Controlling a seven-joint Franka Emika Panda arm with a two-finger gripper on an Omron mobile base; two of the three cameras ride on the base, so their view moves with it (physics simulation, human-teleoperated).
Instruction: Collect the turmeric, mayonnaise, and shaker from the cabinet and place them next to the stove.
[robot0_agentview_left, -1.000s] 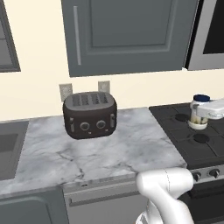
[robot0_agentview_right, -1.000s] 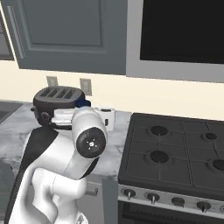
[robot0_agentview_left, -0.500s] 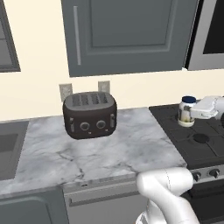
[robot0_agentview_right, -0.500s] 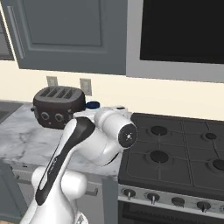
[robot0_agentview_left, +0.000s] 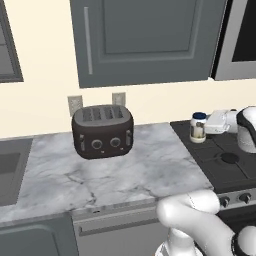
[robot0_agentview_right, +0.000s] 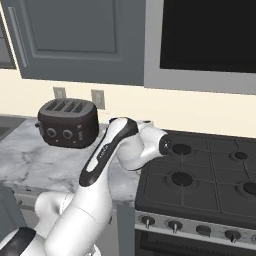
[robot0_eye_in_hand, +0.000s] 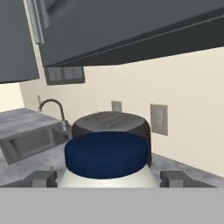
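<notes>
Marble counter (robot0_agentview_left: 115, 170) ran beside the stove (robot0_agentview_left: 227, 160), the cabinet (robot0_agentview_left: 145, 40) closed above. Toaster (robot0_agentview_left: 102, 131) stood behind. Gripper (robot0_agentview_left: 209, 123) clasped the mayonnaise (robot0_agentview_left: 198, 127) at the stove's left edge. Recommendation: lower it squarely onto the counter just beside the stove before releasing.

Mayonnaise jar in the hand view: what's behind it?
Behind the mayonnaise jar stands the black toaster, its top showing past the blue lid, its front covered. Farther back lie the sink and faucet.
</notes>
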